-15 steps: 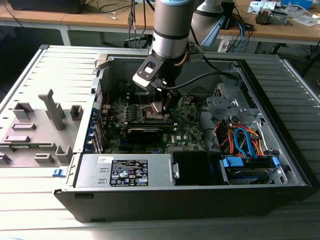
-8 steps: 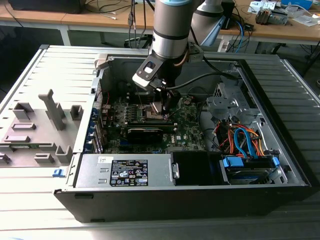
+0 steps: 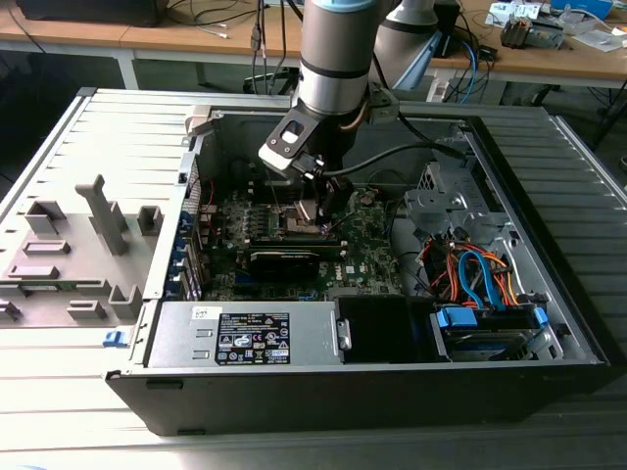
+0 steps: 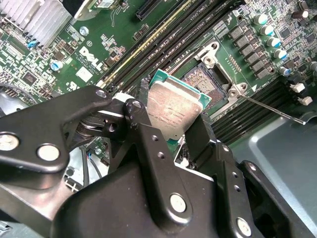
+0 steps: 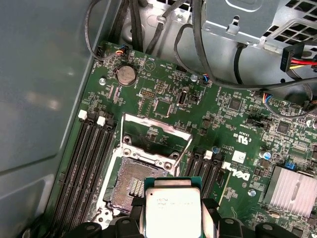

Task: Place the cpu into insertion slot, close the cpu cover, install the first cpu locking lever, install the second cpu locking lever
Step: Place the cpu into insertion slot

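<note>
An open computer case is lying on its side on the grey ribbed worktop. Taking the case as a dial in the exterior view, the arm is hanging down from twelve o'clock. The green motherboard is lying toward ten o'clock of the case's middle, and the power supply is sitting at eight o'clock. The end effector is hovering over the motherboard.

In both wrist views its black fingers are pinching the cpu by two opposite edges. The cpu's silvery top is facing up toward the cameras. Being square, it is showing no long axis. In the first wrist view its edges are turned somewhat from the sides of the insertion slot. It is hanging over one edge of the slot, not seated, so the dark contact field is lying uncovered. The cpu cover is standing open on the slot's opposite side. A thin metal lever is sticking out from the slot's corner.
</note>
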### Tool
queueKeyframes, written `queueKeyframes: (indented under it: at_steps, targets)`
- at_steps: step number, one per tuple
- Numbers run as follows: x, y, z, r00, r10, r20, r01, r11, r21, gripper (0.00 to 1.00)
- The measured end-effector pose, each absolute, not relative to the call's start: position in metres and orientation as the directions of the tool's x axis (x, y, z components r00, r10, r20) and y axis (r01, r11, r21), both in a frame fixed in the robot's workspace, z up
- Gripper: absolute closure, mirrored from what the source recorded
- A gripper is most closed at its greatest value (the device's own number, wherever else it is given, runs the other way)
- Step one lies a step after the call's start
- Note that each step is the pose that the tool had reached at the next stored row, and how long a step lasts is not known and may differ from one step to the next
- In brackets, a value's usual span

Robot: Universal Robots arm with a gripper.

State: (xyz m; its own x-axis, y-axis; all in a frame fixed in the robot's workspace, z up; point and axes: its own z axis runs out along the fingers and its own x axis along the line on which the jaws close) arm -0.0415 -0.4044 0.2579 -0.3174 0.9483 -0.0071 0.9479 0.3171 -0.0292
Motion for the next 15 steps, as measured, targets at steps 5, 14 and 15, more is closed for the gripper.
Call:
queueKeyframes:
  at_steps: [5, 14, 15]
  targets:
    - [-0.0415, -0.4044, 0.2576, -0.309, 0.951, -0.007, 0.951, 0.308, -0.029, 0.45]
    - [-0.0415, -0.4044, 0.2563, -0.274, 0.962, -0.007, 0.961, 0.274, -0.029, 0.45]
    - [-0.0415, -0.4044, 0.2562, -0.273, 0.962, -0.007, 0.962, 0.273, -0.029, 0.45]
